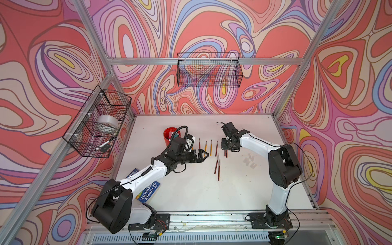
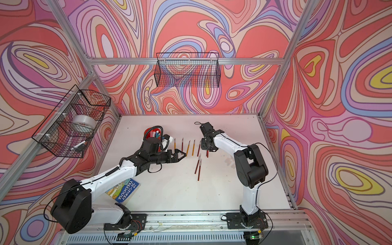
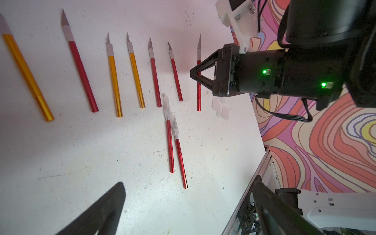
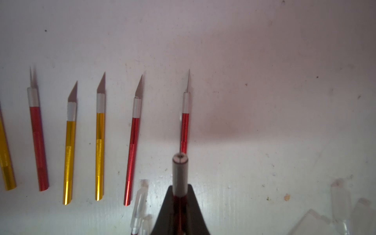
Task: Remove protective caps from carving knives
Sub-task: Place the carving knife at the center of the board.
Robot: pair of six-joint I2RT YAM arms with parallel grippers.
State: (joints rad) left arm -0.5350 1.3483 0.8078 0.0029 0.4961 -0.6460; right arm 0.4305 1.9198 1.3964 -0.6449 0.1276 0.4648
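Knives lay in a row mid-bench in both top views. The left hand hung released at the row's eight o'clock, and the right hand was at its three. The left wrist view showed two capped knives with loose caps at their two o'clock. The right wrist view showed the right hand clenched on a bare-bladed red knife.
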